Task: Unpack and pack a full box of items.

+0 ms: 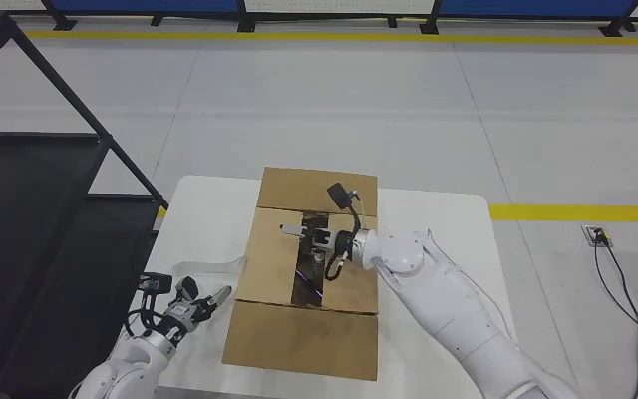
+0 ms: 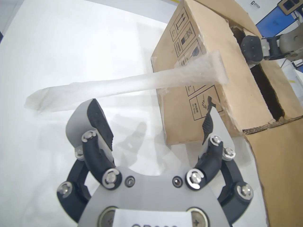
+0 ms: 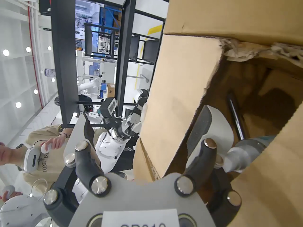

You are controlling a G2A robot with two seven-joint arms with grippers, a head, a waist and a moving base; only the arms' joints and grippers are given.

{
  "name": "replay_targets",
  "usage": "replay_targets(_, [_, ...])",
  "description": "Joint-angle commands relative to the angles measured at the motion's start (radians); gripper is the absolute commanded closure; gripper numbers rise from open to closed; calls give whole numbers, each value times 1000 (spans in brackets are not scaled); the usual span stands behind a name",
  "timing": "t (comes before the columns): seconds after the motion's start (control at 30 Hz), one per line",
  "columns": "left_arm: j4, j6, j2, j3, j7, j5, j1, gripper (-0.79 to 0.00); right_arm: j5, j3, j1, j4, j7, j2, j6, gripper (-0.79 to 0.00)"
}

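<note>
Clinging translucent tape [image 2: 132,83], corrugated cardboard box [image 2: 213,22]

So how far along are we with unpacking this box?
Done: the clear tape strip is peeled off the seam, hanging from the box. In hand: the right gripper, open, straddles one top flap, a finger inside the gap; the left gripper hovers open, empty, over the table. Left: fold the flaps back, empty the box, repack.
</note>
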Motion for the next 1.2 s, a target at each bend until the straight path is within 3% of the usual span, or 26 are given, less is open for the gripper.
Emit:
replay_targets(0.0, [-12, -11, 1, -15, 0, -10, 15, -785, 1, -4, 8, 17, -2, -6, 0, -785])
replay_targets(0.3, [-67, -70, 5, -44, 6, -21, 57, -785, 129, -9, 46, 123, 71, -45, -22, -785])
replay_targets(0.67, [-194, -172, 12, -70, -6, 47, 132, -785, 409, 44, 104, 286, 269, -92, -120, -785])
replay_targets(1.17, [-241, -74, 2, 35, -12, 151, 63, -785, 488, 28, 120, 280, 216, -161, -240, -785])
